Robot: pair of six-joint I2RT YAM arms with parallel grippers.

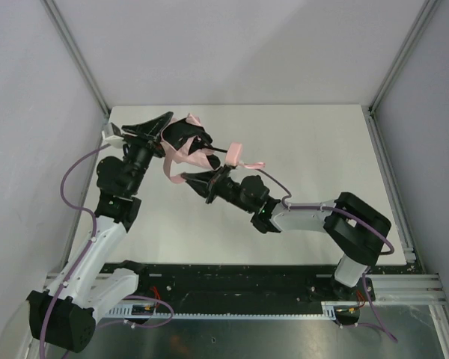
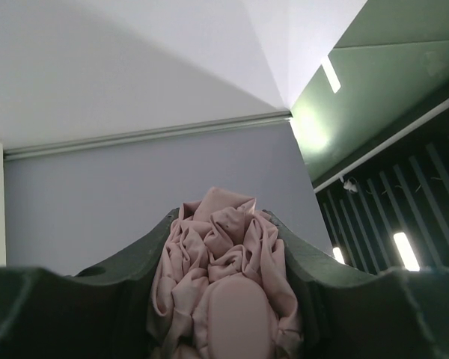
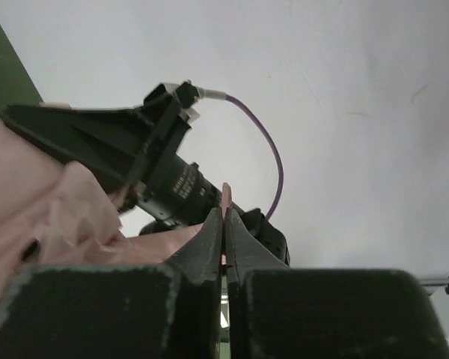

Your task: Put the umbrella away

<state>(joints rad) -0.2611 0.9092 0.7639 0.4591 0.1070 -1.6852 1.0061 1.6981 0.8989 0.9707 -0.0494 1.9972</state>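
You held the pale pink fabric folding umbrella [image 2: 221, 262] above the white table [image 1: 322, 149], canopy bunched in the clamped left fingers [image 2: 135, 258] and its thin pink strap [image 3: 227, 196] pinched by the right fingers [image 3: 208, 243], so wrapping needed steady tension.

Seen from above, the left arm [image 1: 105, 232] rises from its base at the 7 o'clock corner and leans toward 1 o'clock, then bends so the left claw [image 2: 223, 217] points between 1 and 2 o'clock. Its jaws stand apart, clamped on a bunch of the umbrella [image 2: 217, 262]'s pink fabric that fills the gap. The right arm [image 1: 307, 215] folds up from its base at 5 o'clock and stretches high above the worktop between 9 and 10 o'clock. The right claw [image 3: 224, 213] has its jaws pressed almost together, pinching 1 thin pink edge. The 2 claws sit near each other without touching, the left at 11 o'clock from the right.
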